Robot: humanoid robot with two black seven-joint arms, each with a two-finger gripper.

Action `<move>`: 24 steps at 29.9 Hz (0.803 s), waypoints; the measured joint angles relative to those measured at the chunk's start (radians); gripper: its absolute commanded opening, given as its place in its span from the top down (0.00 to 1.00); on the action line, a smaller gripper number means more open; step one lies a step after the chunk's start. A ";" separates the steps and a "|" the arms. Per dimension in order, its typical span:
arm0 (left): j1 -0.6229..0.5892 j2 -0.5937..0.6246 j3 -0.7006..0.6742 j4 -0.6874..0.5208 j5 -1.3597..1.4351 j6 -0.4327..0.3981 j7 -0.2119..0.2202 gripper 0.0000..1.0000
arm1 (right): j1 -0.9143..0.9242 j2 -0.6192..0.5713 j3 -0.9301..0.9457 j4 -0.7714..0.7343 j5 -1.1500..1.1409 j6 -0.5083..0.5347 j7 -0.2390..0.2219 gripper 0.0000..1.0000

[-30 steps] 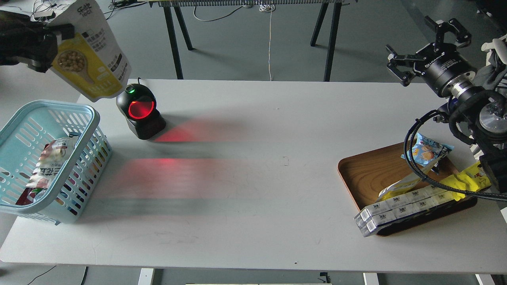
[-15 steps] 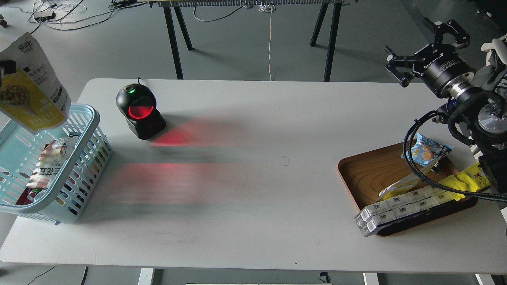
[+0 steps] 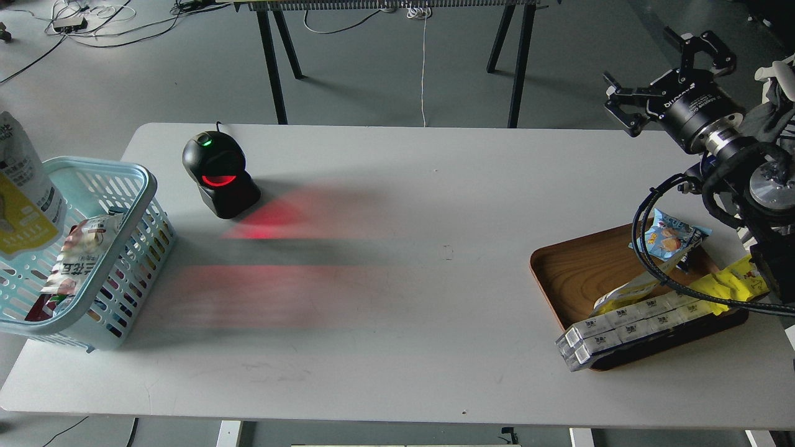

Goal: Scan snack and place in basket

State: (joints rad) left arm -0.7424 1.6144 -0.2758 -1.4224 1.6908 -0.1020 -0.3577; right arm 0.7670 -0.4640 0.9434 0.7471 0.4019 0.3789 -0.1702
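Observation:
The snack (image 3: 23, 186), a white and yellow pouch, stands upright at the far left edge of the head view, over the left part of the light blue basket (image 3: 144, 181), partly cut off by the frame edge. Its lower end is down at the level of the basket's rim. My left gripper is out of view, so I cannot see what holds the pouch. My right gripper (image 3: 646, 59) is open and empty, raised beyond the table's far right corner, well beyond the brown wooden tray (image 3: 577, 267).
A black scanner (image 3: 218, 174) with a red window stands right of the basket and casts red light on the table. Another packet (image 3: 77, 254) lies in the basket. The tray holds a blue packet (image 3: 667, 236), a yellow packet (image 3: 726, 285) and white boxes (image 3: 627, 323).
The pouch has moved left and down, from beside the scanner to over the basket. My left gripper has left the view. The right arm has not moved.

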 measured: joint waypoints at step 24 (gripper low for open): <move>0.000 -0.008 0.229 0.044 -0.001 0.194 -0.001 0.27 | -0.001 0.020 0.000 -0.003 -0.021 0.000 0.000 0.04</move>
State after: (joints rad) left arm -0.7424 1.6063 -0.0468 -1.3784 1.6894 0.0920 -0.3589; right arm 0.7665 -0.4437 0.9434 0.7439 0.3804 0.3786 -0.1703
